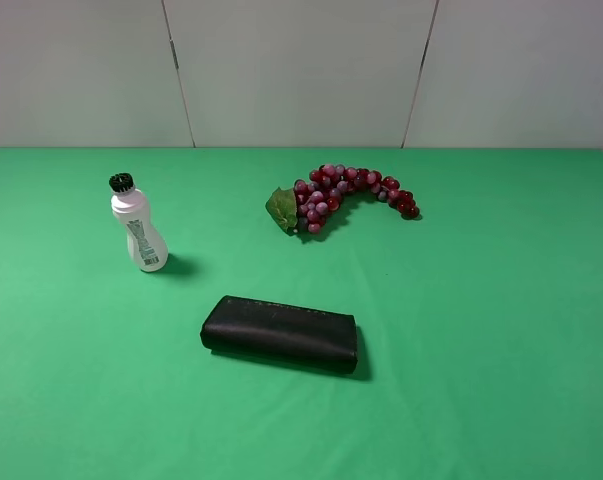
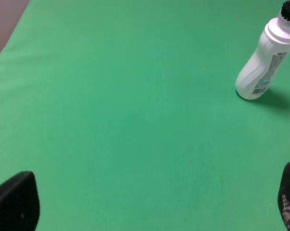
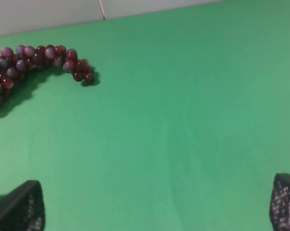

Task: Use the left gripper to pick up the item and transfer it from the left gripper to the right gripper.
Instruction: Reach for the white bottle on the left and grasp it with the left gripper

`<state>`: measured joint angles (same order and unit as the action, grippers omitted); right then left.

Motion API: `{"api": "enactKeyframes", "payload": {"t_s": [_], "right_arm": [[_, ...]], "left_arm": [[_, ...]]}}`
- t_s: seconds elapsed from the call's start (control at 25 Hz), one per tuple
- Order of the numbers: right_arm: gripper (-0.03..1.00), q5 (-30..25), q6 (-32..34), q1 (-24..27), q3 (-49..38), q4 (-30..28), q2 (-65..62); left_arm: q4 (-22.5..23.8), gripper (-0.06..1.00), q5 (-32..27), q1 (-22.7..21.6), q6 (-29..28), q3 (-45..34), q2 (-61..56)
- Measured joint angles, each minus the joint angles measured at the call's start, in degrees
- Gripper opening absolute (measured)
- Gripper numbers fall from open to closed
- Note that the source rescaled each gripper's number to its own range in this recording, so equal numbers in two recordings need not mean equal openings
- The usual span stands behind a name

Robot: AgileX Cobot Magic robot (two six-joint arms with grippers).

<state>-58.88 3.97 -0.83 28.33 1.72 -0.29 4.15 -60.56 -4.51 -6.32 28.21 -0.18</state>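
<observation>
Green cloth desk [image 1: 481,350], three things on it. White bottle [image 1: 139,232] stands upright on the left part of the desk with its black ribbed cap on top and the printed label facing the camera. Nothing touches it. Black oblong case [image 1: 279,333] lies flat near the middle, closer to the front edge and to the right of the bottle, well apart from it. Red grape bunch [image 1: 346,192] lies further back, right of centre, with a green leaf [image 1: 282,209] at its left end. It is apart from the case and well apart from the bottle.

Left wrist view: left fingers [image 2: 15,202] are spread wide, with only the two black tips showing at the frame corners and bare desk between them. They hold nothing. The bottle [image 2: 265,60] is ahead of them and off to one side, well apart from both tips, standing on the cloth with a shadow beside it.

Right wrist view: right fingers [image 3: 285,202] are also spread wide, two dark textured tips at the corners, nothing between them but green cloth. The grape bunch [image 3: 34,62] lies ahead and off to the side, well clear of the tips. The bottle does not show in this view.
</observation>
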Motion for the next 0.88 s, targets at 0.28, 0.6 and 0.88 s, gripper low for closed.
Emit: {"api": "enactKeyframes", "payload": {"t_s": [0.28,0.6,0.88], "right_arm": [[1.00,0.00,0.00,0.00,0.00,0.00,0.00],[1.00,0.00,0.00,0.00,0.00,0.00,0.00],[1.00,0.00,0.00,0.00,0.00,0.00,0.00]], "left_arm": [[0.00,1.00,0.00,0.00,0.00,0.00,0.00],[0.00,1.00,0.00,0.00,0.00,0.00,0.00],[0.00,1.00,0.00,0.00,0.00,0.00,0.00]]}}
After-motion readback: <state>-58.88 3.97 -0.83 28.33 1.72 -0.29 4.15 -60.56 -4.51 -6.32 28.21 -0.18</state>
